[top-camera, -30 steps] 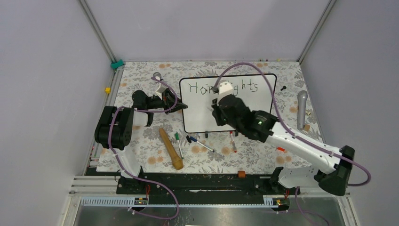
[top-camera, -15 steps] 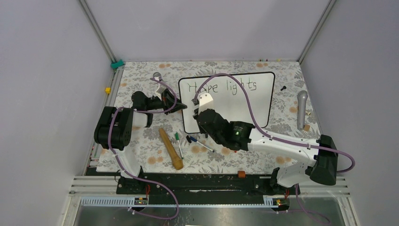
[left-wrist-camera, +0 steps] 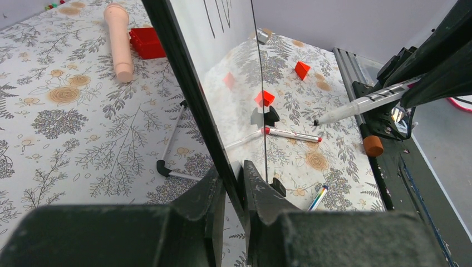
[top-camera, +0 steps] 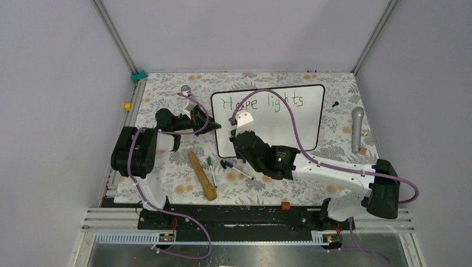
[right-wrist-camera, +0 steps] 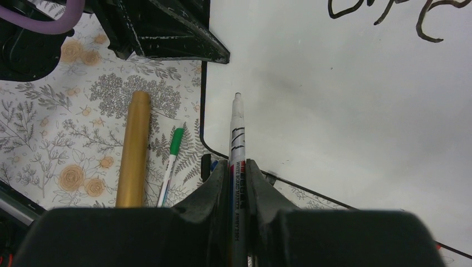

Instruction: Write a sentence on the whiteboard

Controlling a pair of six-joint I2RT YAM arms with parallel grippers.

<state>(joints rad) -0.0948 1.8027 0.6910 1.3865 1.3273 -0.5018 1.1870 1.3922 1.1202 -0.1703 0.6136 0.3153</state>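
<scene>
Whiteboard [top-camera: 309, 119] edge pinched by left end effector [left-wrist-camera: 232, 173]; right end effector [right-wrist-camera: 237, 168] clamps marker [right-wrist-camera: 237, 130]; gold rod [right-wrist-camera: 133, 147] nearby.

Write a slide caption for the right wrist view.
Right fingers clamp a marker, its tip over the whiteboard's blank area near the left edge.

Bright, soft, even light from above; shadows faint; the glossy whiteboard [left-wrist-camera: 222, 67] mirrors the table [left-wrist-camera: 72, 111] in the left wrist view; both wrist views blur along the dark bottom edge.
</scene>
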